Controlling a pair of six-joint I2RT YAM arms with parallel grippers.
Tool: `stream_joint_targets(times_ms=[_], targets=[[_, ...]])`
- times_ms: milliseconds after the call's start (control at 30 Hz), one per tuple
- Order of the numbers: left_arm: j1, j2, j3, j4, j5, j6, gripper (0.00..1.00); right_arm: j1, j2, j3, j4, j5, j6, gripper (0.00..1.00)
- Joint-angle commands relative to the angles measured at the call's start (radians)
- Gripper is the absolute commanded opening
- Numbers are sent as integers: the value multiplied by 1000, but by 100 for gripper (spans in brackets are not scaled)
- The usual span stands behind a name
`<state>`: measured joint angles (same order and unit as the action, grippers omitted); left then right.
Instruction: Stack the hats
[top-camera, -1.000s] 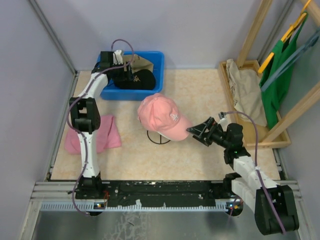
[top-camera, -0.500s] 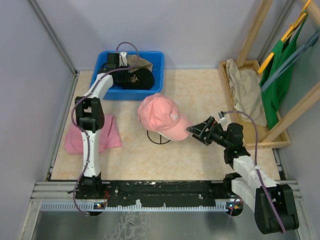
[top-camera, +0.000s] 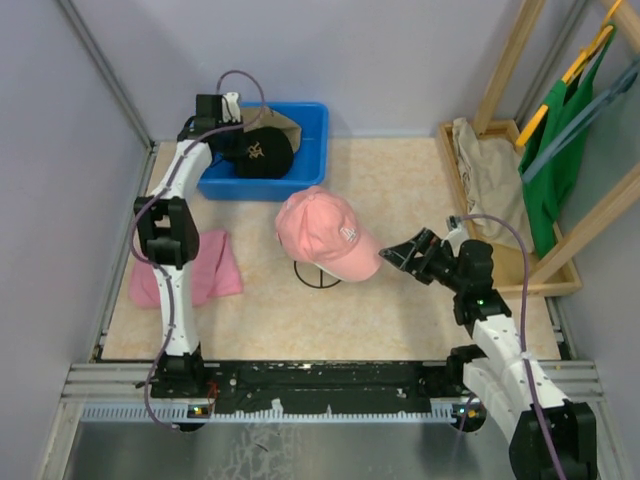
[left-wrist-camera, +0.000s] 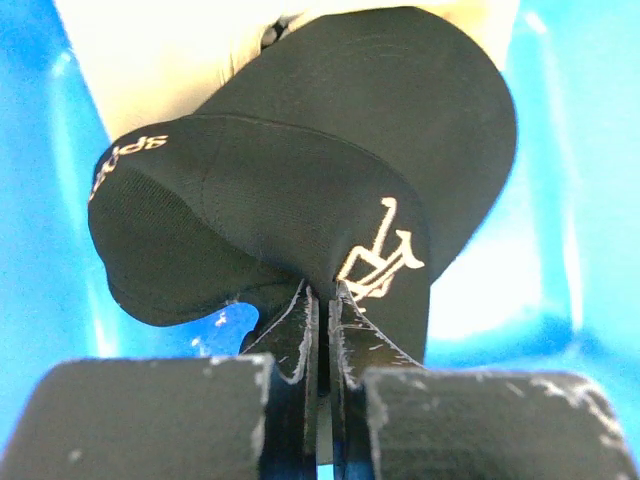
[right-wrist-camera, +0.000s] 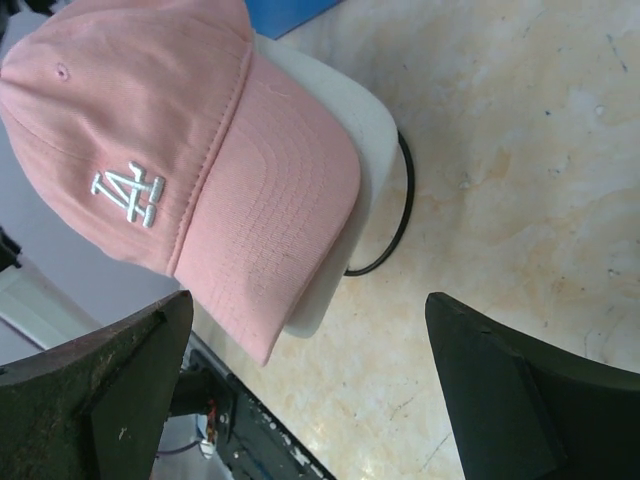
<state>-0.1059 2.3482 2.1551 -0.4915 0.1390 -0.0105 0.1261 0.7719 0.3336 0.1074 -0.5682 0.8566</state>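
In the blue bin (top-camera: 310, 135) at the back left, a black cap (top-camera: 258, 150) sits in front of a tan cap (top-camera: 286, 122). My left gripper (top-camera: 237, 143) reaches into the bin. The left wrist view shows this gripper (left-wrist-camera: 322, 300) shut on the lower edge of the black cap (left-wrist-camera: 300, 170), beside its white logo. A pink cap (top-camera: 325, 232) sits mid-table on a black wire stand (top-camera: 315, 278). A white cap's brim (right-wrist-camera: 350, 130) shows under the pink cap (right-wrist-camera: 150, 130). My right gripper (top-camera: 405, 258) is open just right of the pink brim, holding nothing (right-wrist-camera: 305, 297).
A flat pink cloth (top-camera: 195, 270) lies by the left arm. A wooden tray (top-camera: 447, 170) with a beige garment (top-camera: 490, 180) sits at the right. Green garments (top-camera: 560, 140) hang on a wooden rack. Grey walls close the left and back.
My left gripper has shut on the black cap, and the cap has turned and risen in the bin. The right gripper has drawn back slightly from the pink brim.
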Motion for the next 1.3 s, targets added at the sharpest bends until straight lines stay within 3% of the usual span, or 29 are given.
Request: stream_joint_targets(times_ms=[0,333,533,733,1067,1267], targets=[[30,-189,21,1,94,8,0,-8,-48,48,-66,65,-65,99],[63,-354,36,-81,249,35,0,-7,-92,193,-135,20,-142,98],[66,-488,-4,-123,415,29,0,28,-79,265,-51,-64,-208,96],[63,-565,-6,-219,599,49,0,153,38,418,-43,-77,-307,93],[51,-729,-125,-272,793,59,0,218,236,690,-34,-68,-375,80],[-24,-834,-201,-309,796,62,0,285,340,815,-33,-33,-427,77]])
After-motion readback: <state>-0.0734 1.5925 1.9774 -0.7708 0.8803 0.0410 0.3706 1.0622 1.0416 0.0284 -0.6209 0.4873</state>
